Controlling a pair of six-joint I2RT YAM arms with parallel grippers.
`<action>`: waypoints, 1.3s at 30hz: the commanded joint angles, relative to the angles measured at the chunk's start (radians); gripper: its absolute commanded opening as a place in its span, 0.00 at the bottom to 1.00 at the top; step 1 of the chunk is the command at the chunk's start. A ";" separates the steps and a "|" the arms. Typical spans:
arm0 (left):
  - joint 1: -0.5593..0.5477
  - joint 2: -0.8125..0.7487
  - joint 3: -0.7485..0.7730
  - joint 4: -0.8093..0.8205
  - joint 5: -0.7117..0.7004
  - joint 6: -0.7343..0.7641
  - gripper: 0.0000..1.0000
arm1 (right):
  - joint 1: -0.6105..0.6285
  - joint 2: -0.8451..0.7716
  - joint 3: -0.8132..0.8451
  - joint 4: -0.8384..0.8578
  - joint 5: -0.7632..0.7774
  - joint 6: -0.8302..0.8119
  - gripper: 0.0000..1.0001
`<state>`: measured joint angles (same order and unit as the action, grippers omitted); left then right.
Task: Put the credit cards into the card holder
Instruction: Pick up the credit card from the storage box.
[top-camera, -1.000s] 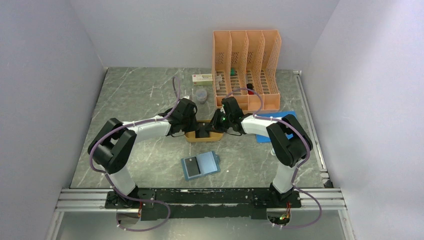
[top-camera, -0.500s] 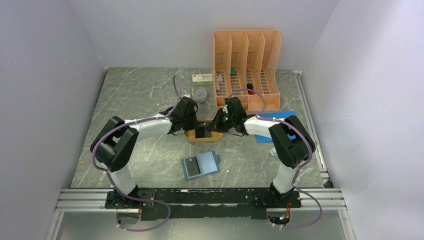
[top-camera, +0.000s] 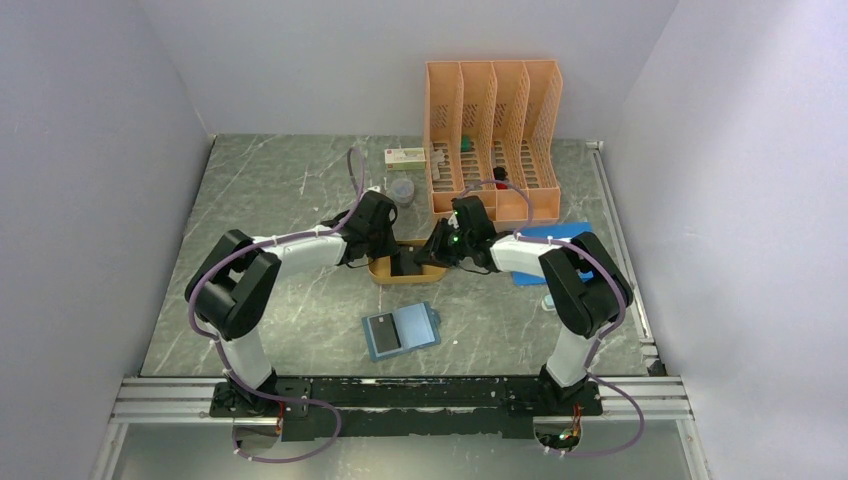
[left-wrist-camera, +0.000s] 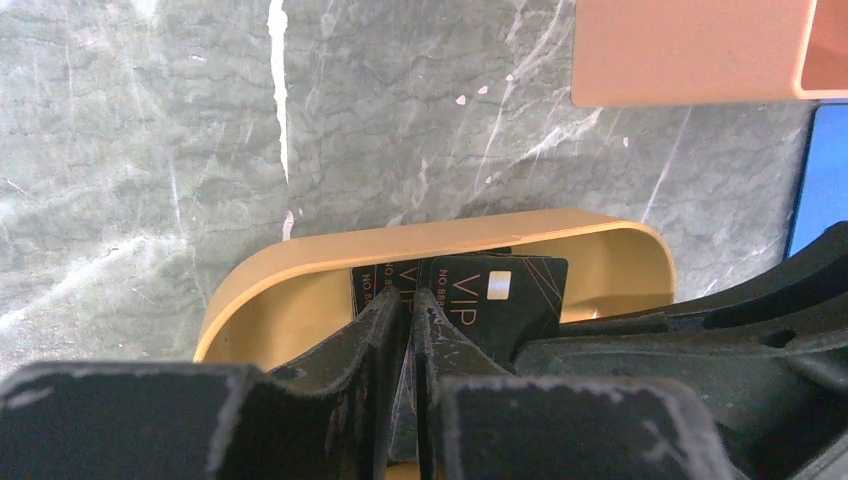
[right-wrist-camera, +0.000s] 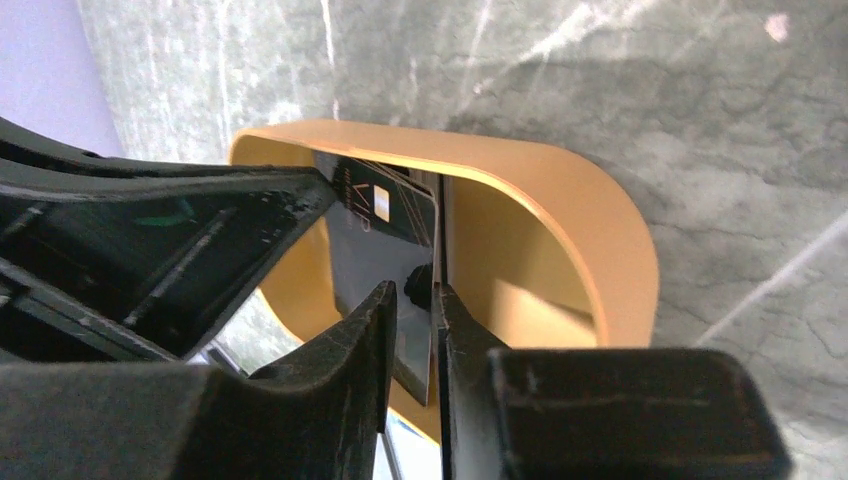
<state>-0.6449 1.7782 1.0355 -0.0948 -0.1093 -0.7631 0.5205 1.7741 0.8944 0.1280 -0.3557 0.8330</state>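
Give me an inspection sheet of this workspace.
Surface: grey marble table.
Job's things: credit cards in the orange tray; card holder open nearer the bases, a grey card on one half.
Clutter: file organizer, small box, clear cup behind the tray; blue sheet to its right.
Grippers: left gripper and right gripper both in the tray, the left shut at the cards, the right slightly open.
Cables: purple cables loop along both arms.
Surroundings: pale walls on three sides; metal rail under the bases.
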 joint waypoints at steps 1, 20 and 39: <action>0.008 0.044 -0.006 -0.071 -0.028 0.017 0.17 | -0.011 -0.022 -0.029 -0.013 -0.006 -0.005 0.28; 0.008 0.047 -0.003 -0.090 -0.045 0.018 0.16 | -0.018 0.002 -0.015 -0.041 -0.001 -0.007 0.18; 0.013 0.050 0.001 -0.103 -0.052 0.015 0.16 | -0.048 -0.059 -0.069 -0.017 -0.014 0.017 0.01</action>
<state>-0.6449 1.7832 1.0409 -0.0967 -0.1272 -0.7639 0.4828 1.7439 0.8459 0.1158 -0.3771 0.8501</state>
